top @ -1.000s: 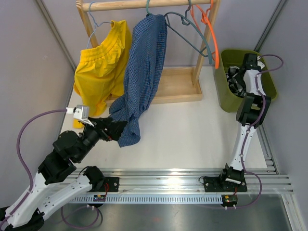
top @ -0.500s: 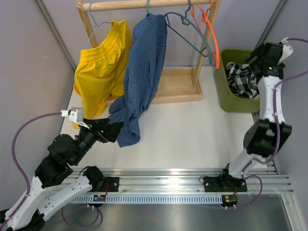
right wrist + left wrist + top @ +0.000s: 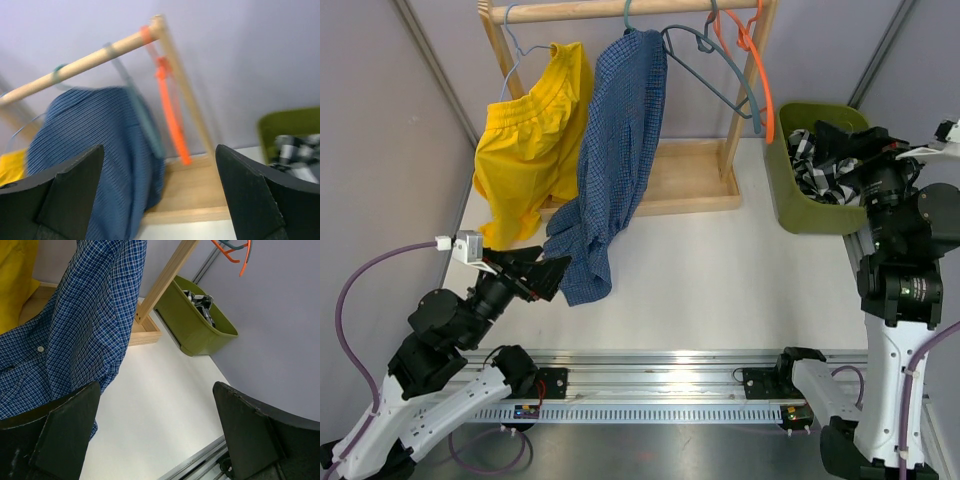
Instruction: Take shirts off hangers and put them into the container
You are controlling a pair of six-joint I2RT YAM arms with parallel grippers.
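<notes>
The blue shirt (image 3: 615, 150) is next: it hangs from the middle of the wooden rail (image 3: 570, 12), hem low over the counter (image 3: 720, 280) below, while the plaid shirt (image 3: 815, 165) lies in the container (image 3: 782, 195) beside the rail's right post. The left gripper (image 3: 552, 277), spread wide, sits by that hem; the right gripper (image 3: 830, 145), equally wide and empty, hovers beyond the same post. As I judge it, the next move calls for closing the right gripper on the shirt's upper part and drawing the shirt off its teal hanger (image 3: 627, 14).

A blue fine-check shirt (image 3: 615, 150) hangs on the pale wooden rail (image 3: 580, 11) just ahead of the left gripper (image 3: 552, 276). The olive-green plastic bin (image 3: 785, 195), holding a black-and-white plaid shirt (image 3: 810, 165), sits beside the right gripper (image 3: 840, 148).
</notes>
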